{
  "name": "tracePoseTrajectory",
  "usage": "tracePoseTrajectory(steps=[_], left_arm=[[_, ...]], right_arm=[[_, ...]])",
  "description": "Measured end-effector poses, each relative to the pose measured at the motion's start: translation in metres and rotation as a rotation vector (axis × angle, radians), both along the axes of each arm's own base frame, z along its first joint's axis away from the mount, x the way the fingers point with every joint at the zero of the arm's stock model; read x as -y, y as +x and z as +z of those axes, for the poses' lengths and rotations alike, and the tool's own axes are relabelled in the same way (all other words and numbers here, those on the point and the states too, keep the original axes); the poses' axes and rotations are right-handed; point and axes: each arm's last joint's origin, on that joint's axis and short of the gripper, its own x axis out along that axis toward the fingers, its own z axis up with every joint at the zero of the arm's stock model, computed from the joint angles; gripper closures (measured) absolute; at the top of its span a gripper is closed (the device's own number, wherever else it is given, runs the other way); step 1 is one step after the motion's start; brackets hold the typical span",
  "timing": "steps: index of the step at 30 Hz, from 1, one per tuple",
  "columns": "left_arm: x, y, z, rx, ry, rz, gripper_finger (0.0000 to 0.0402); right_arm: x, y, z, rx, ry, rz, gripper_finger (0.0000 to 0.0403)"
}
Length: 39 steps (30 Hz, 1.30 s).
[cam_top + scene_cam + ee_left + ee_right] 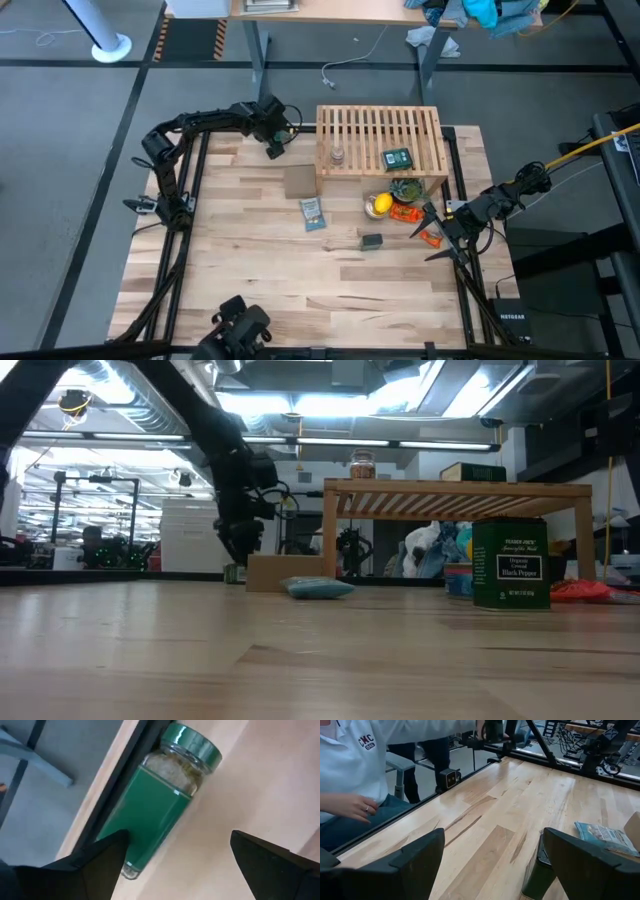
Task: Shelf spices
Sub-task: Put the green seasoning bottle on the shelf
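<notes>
While the left gripper (175, 865) is hanging with its jaws wide apart over the green bottle (162, 800) lying by the table's far edge, the bottle's long side is pointing slantwise between them, the right gripper (440, 235) waiting open.

At the shelf's front right, lemon (379, 206) and clutter block part of the entry; in front of it, the worktop (250, 280) lies bare beyond packet (312, 212) and tin (372, 241).
</notes>
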Motion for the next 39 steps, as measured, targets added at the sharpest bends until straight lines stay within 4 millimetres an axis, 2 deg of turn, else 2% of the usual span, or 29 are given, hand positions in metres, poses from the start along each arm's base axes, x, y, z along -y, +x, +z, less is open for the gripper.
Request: tracePoseTrajectory(steps=[6, 12, 17, 22, 28, 33, 39], left_arm=[[-0.005, 0.003, -0.007, -0.006, 0.018, -0.020, 0.0064], [-0.003, 0.003, -0.007, -0.009, 0.005, -0.018, 0.0136], [0.006, 0.005, -0.009, -0.025, -0.047, 0.014, 0.0199], [0.021, 0.013, -0.010, -0.058, -0.081, -0.019, 0.0234], [0.035, 0.026, -0.010, -0.073, -0.066, -0.063, 0.0246], [0.037, 0.033, -0.003, -0.153, 0.051, -0.036, 0.0241], [0.037, 0.035, 0.008, -0.162, 0.046, -0.021, 0.0239]], right_arm=[[0.000, 0.000, 0.000, 0.000, 0.000, 0.000, 0.0059], [0.000, 0.000, 0.000, 0.000, 0.000, 0.000, 0.0059], [0.000, 0.000, 0.000, 0.000, 0.000, 0.000, 0.0059], [0.000, 0.000, 0.000, 0.000, 0.000, 0.000, 0.0059], [0.000, 0.000, 0.000, 0.000, 0.000, 0.000, 0.0059], [0.000, 0.000, 0.000, 0.000, 0.000, 0.000, 0.0059], [0.000, 0.000, 0.000, 0.000, 0.000, 0.000, 0.0059]])
